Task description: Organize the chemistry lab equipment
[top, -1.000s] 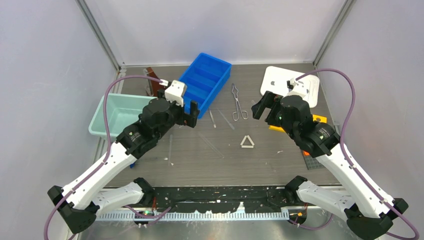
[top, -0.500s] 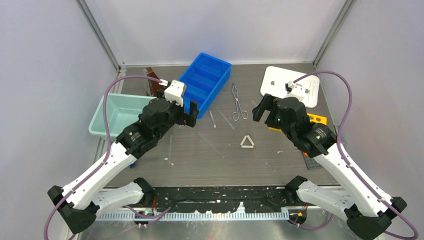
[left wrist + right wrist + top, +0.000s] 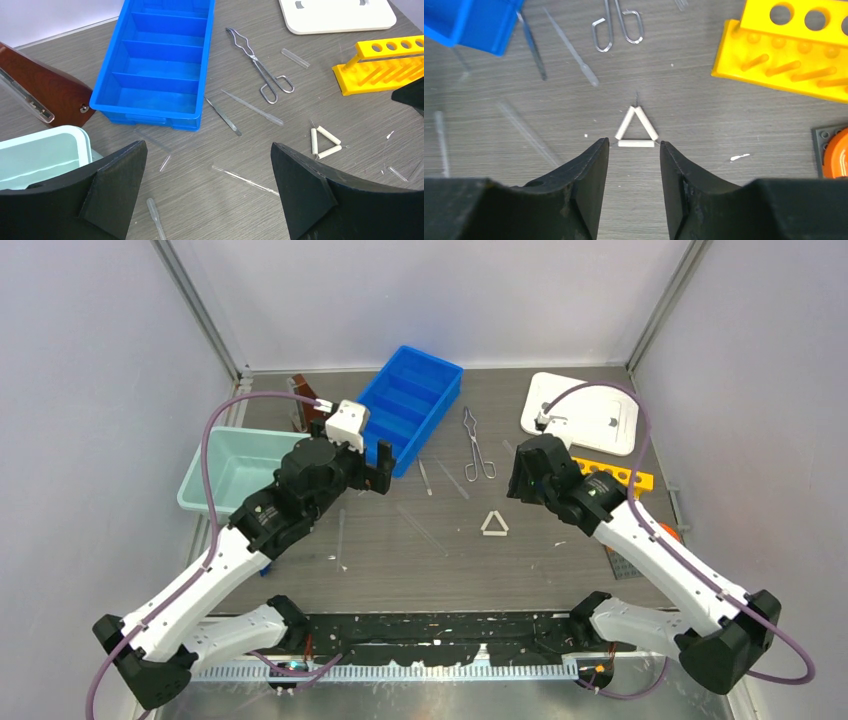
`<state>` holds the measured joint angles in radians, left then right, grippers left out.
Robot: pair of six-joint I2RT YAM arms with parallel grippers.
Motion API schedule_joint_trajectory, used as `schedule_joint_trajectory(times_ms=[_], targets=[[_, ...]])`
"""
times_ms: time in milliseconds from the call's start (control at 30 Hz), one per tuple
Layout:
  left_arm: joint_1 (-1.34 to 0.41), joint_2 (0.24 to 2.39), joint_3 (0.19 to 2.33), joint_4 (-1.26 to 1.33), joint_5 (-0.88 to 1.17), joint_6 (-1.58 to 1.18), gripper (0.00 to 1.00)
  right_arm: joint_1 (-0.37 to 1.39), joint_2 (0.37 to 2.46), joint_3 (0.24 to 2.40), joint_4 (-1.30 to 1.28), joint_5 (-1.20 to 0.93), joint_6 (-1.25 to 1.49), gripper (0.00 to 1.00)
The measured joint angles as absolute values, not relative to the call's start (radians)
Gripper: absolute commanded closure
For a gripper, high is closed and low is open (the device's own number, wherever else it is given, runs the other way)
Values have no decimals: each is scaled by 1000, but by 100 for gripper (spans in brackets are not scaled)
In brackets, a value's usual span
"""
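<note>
- The left gripper (image 3: pixel 382 468) hangs above the worktop (image 3: pixel 420 570) at the near corner of the blue divided tray (image 3: pixel 150 107). Its jaws are spread wide and hold nothing.
- The right gripper (image 3: pixel 520 475) hovers right of centre, just left of the yellow holed rack (image 3: pixel 612 477). Its jaws stand partway apart with a clear gap, and nothing is clamped between them.
- The small white triangle (image 3: pixel 636 143) lies flat on the worktop at the centre, near and left of the right gripper in the top view. In the right wrist view its base sits in line with the gap between the two fingertips. The fingers do not touch it.
- The silver tongs (image 3: pixel 256 60) lie flat on the far side of the triangle, between the blue tray and the white lid (image 3: pixel 335 17), with their loop handles towards the near side.
- The white lid rests at the far right of the worktop, just beyond the yellow rack.
- A clear glass pipette (image 3: pixel 252 107) and a thin metal spatula (image 3: pixel 222 116) lie slantwise between the blue tray and the tongs.
- Another thin glass rod (image 3: pixel 245 180) lies nearer, left of the triangle, and a short clear tube (image 3: pixel 295 57) lies right of the tongs.
- A pale green bin (image 3: pixel 205 465) sits at the left edge, with a brown object (image 3: pixel 40 85) on its far side.
- At the right, near the rack, an orange thing (image 3: pixel 836 155) sits on a grey plate.
</note>
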<state>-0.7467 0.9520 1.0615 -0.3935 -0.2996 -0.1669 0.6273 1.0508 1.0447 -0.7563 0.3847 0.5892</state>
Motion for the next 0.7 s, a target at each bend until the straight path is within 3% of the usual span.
schedule_joint_trajectory(times_ms=[700], targets=[[-747, 940, 1061, -393, -307, -153, 2, 627, 1353, 870, -593, 318, 521, 57]])
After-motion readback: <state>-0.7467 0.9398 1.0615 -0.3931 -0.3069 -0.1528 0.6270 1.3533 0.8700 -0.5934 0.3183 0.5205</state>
